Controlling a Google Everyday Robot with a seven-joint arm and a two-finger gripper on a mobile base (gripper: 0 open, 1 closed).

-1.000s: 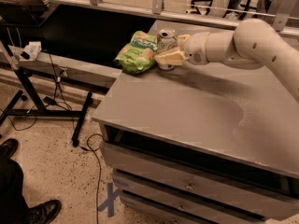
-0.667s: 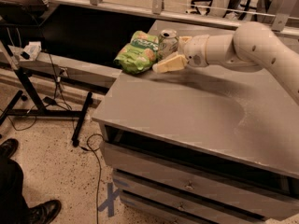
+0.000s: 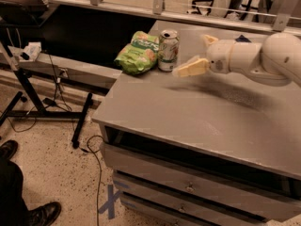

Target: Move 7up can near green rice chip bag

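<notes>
Grey cabinet top [image 3: 188, 119] beneath the pincer [image 3: 200, 54]

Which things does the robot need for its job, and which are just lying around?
For the job:
7up can, upright beside the green rice chip bag
gripper, open, hovering beside the can, not touching it

Just lying about:
dark blue packet
blue tape cross on the floor
black shoe
</notes>
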